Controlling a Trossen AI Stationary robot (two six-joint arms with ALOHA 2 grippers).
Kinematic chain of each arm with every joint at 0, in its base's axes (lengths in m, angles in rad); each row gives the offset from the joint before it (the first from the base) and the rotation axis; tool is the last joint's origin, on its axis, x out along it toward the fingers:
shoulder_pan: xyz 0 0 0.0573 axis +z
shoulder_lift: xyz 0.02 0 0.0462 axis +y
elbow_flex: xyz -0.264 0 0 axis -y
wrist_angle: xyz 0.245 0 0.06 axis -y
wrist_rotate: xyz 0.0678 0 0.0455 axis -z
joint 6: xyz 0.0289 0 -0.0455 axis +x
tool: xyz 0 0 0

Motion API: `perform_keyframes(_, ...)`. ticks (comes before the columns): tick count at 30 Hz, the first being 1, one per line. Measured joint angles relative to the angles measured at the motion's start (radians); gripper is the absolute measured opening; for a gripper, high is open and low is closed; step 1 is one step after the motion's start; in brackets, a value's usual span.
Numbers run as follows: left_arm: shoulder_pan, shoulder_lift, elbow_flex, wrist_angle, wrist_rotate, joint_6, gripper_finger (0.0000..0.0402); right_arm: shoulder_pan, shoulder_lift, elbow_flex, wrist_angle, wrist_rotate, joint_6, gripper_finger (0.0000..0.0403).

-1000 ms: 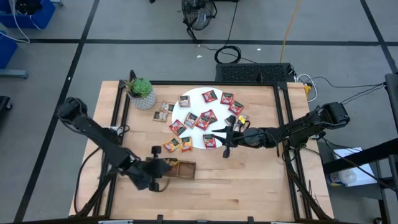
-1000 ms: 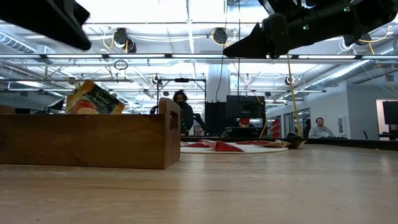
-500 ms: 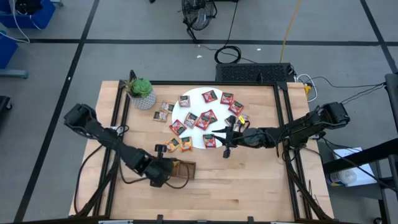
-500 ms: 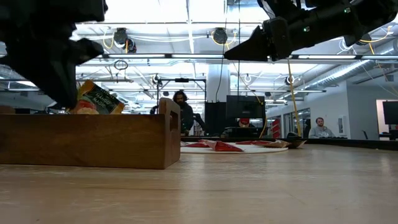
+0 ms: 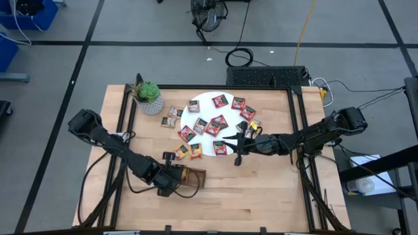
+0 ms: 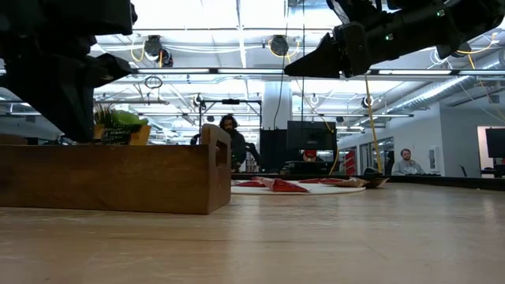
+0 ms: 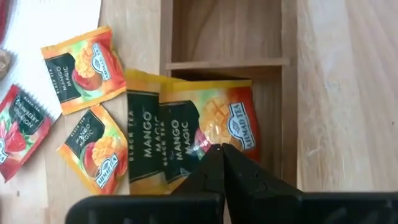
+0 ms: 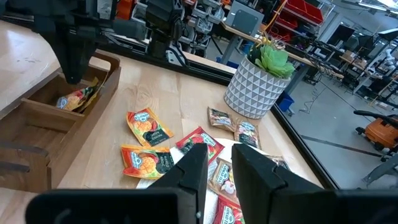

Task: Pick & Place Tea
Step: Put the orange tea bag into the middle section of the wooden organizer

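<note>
The left gripper (image 7: 217,149) is hanging over the wooden tray (image 5: 191,177) at the near left of the tabletop (image 5: 261,196), its two fingers pressed together with nothing between them. Its tips are sitting right above two orange-yellow mango sachets (image 7: 205,130) that are lying overlapped in one tray compartment; whether the tips are touching them cannot be told. The next compartment (image 7: 227,31) is showing bare wood. In the low view the dark arm is standing over the tray's left part, and a sachet edge (image 6: 118,126) is peeking above the tray wall.

Just beside the tray, two more orange-yellow sachets (image 7: 84,143) are lying on the tabletop, near the edge of the white disc (image 5: 206,108).

The right gripper (image 8: 219,165) is hovering above the right rim of the white disc, its fingers standing slightly apart and holding nothing. Below and beyond it, red sachets (image 5: 215,123) are lying scattered over the disc, with a few grey-brown sachets (image 5: 173,116) on the tabletop to the disc's left. A small potted plant (image 5: 149,96) is standing at the far left corner of the tabletop.

A person (image 6: 233,142) is showing in the room behind the tabletop in the low view.
</note>
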Motion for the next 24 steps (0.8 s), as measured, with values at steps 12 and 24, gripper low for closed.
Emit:
perform_keyframes(12, 0.028, 0.006, 0.043, -0.003, 0.076, 0.047, 0.0001, 0.000, 0.000, 0.000, 0.000, 0.000, 0.000, 0.0061)
perform_keyframes(24, 0.077, 0.107, 0.043, 0.039, 0.210, 0.072, 0.0001, 0.000, 0.000, 0.000, -0.015, 0.000, -0.001, 0.0061)
